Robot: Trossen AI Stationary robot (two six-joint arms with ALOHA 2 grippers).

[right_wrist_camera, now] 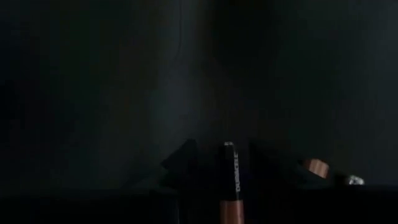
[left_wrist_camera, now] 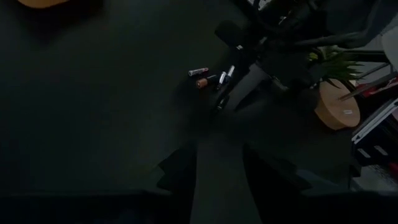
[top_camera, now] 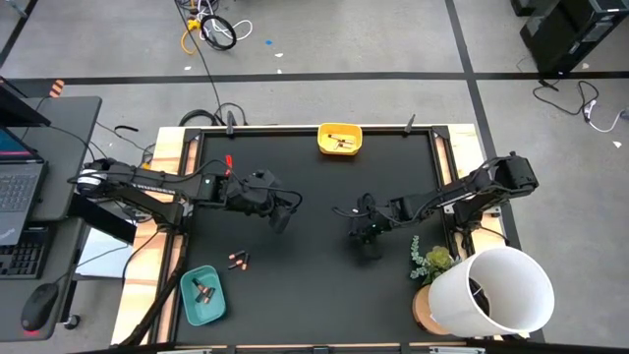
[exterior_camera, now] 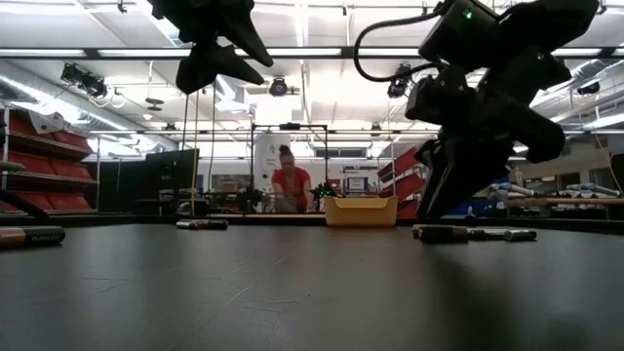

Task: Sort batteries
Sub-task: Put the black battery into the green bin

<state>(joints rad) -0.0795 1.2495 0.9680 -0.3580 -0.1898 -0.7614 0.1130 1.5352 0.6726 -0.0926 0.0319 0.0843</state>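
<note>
A copper-and-black battery [right_wrist_camera: 231, 180] lies between my right gripper's [right_wrist_camera: 231, 155] fingers at mid-table [top_camera: 362, 234]. Two or three more batteries [exterior_camera: 497, 234] lie close beside it. A further pair [top_camera: 238, 260] rests on the mat toward the near left. Other batteries sit in the yellow tray [top_camera: 339, 127] at the far edge and in the teal tray [top_camera: 187, 295] at the near left corner. My left gripper [top_camera: 283, 218] hangs open above the mat, left of centre, touching nothing [exterior_camera: 210, 73]. My right gripper is open around the copper-and-black battery's long sides [right_wrist_camera: 231, 168], with gaps between it and the two fingers. The fingers slant down from the table's right and lie along the battery. The battery lies flat on the mat [exterior_camera: 439, 234].
A potted plant [top_camera: 432, 261] and a large white bin [top_camera: 501, 290] crowd the near right corner. The black mat's middle stretches between the trays. A person [exterior_camera: 291, 180] sits far off in the room beyond the table.
</note>
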